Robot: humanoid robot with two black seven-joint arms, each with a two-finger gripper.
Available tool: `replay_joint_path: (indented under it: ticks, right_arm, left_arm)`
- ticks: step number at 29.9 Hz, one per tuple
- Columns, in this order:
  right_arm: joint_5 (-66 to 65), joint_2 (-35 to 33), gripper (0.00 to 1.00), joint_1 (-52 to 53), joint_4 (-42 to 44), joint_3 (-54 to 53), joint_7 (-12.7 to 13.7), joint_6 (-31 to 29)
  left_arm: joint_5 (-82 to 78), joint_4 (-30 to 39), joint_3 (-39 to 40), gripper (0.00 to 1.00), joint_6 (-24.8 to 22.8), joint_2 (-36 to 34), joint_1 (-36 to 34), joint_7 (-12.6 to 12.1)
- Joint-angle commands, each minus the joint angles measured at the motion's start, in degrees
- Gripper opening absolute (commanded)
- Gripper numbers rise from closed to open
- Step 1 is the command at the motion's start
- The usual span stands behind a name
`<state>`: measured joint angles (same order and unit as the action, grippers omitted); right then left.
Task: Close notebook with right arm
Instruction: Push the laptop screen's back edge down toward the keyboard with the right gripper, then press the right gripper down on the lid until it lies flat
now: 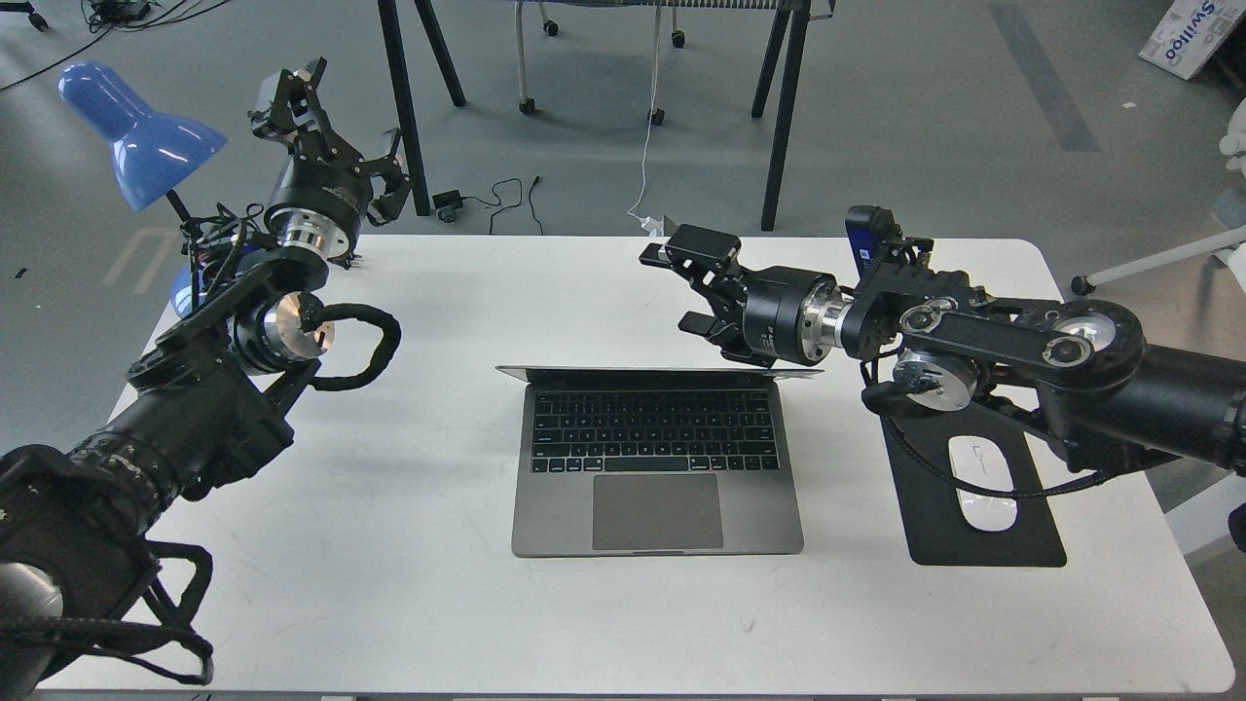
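Jaws of the right arm's gripper (686, 292) are seen spread apart, with nothing between them: one finger is raised at about 11 o'clock, the other lies lower toward 8 o'clock. They are held above and just behind the middle of the lid's top edge, pointing toward 9 o'clock. Whether the lower finger touches that edge cannot be told from this view; it appears just clear of it.

The notebook (657, 467) lies open in the middle of the white surface (438, 604), directly at 6 o'clock from the jaws. Its lid is seen nearly edge-on as a thin grey line, so it is judged to stand roughly upright, screen facing the robot. The keyboard and trackpad are fully exposed.

A rigid, thin metal lid on a stiff hinge is to be expected, with a fragile screen. No grasp is judged necessary: a gentle push on the back of the lid near its top edge, toward 6 o'clock, should fold it down. The smooth metal may let a finger slip, and an off-centre push could skew the base across the surface.

At 4 o'clock from the jaws, a white mouse (981, 482) rests on a black mouse pad (1022, 545), partly under the right arm (1022, 336). The left gripper (336, 146) is held well apart at 10 o'clock, beyond the surface's corner, its fingers apart, beside a blue desk lamp (136, 136).
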<state>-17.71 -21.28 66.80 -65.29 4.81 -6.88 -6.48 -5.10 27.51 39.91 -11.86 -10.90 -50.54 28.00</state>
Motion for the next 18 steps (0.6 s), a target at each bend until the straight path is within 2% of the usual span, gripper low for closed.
replay_joint_path:
  ticks: [1, 18]
  right_arm:
    - [-1.9, 0.0, 1.0, 0.3, -1.0, 2.0, 0.2, 0.0]
    - [-10.3, 1.1, 1.0, 0.8, -2.9, 10.7, 0.2, -0.2]
  left_arm:
    - [0.0, 0.0, 0.0, 1.0, 0.0, 0.0, 0.0, 0.0]
    - [0.0, 0.0, 0.0, 1.0, 0.0, 0.0, 0.0, 0.0]
